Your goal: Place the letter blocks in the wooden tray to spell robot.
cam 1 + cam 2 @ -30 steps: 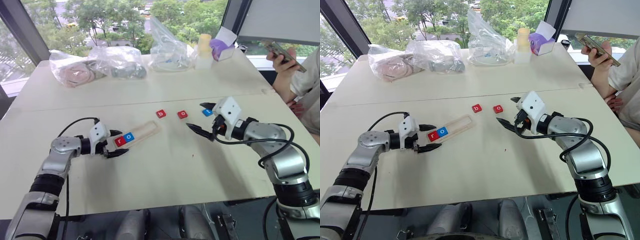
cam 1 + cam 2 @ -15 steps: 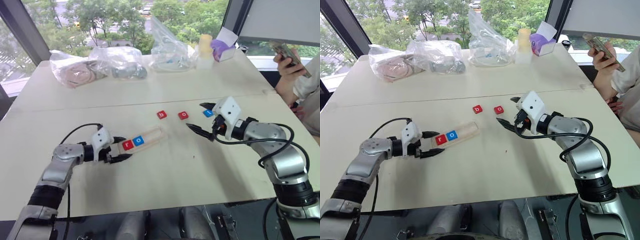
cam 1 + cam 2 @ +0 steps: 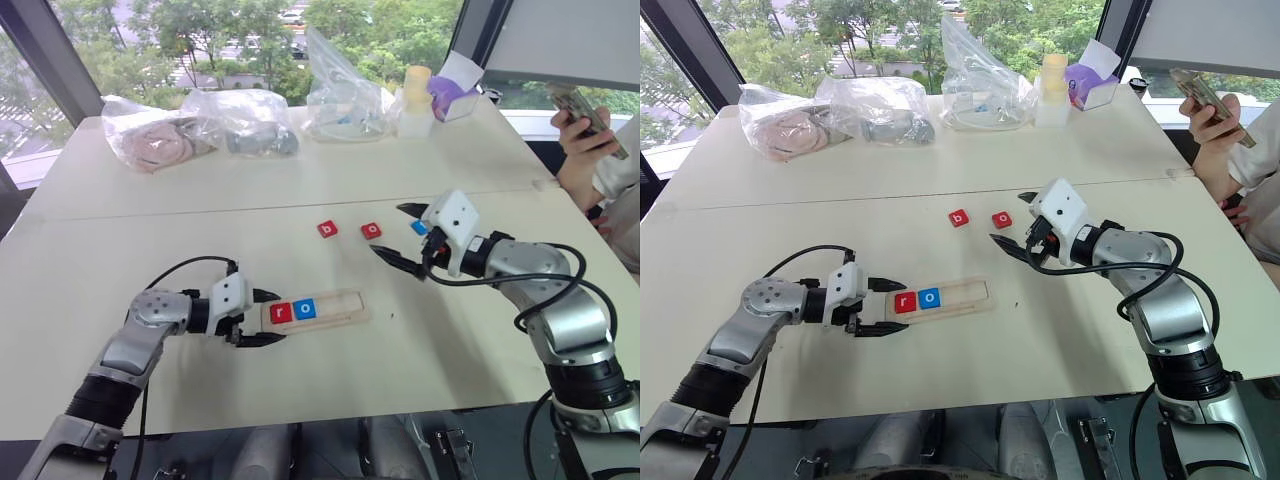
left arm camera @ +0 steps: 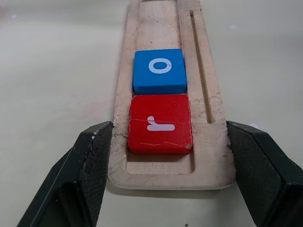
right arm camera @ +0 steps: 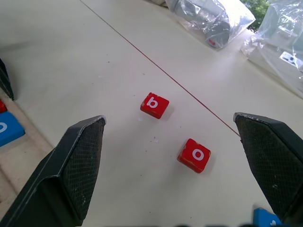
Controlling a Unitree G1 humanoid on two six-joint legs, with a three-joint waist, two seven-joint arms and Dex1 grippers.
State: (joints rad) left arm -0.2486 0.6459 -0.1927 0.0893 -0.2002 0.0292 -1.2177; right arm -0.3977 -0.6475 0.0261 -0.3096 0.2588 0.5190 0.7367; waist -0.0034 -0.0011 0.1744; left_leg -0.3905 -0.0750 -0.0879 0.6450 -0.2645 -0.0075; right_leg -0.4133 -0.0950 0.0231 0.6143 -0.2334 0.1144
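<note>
The wooden tray (image 3: 337,302) lies on the table in front of me, with a red "r" block (image 3: 281,312) and a blue "o" block (image 3: 305,308) side by side at its left end. My left gripper (image 3: 270,317) is shut on that end, one finger (image 4: 94,156) pressed against each long side. Further back lie a red "b" block (image 3: 327,229), a red "o" block (image 3: 371,230) and a blue block (image 3: 419,227). My right gripper (image 3: 388,230) hovers open over the table between the red "o" and the blue block, holding nothing.
Along the far edge of the table (image 3: 300,180) sit several clear plastic bags (image 3: 240,122), a pale bottle (image 3: 413,100) and a purple-and-white box (image 3: 450,90). A person holding a phone (image 3: 585,125) sits at the right side.
My left gripper has closed on the tray's end and dragged it towards me and to the right, turning it nearly parallel to the table's front edge. The right arm has kept still.
</note>
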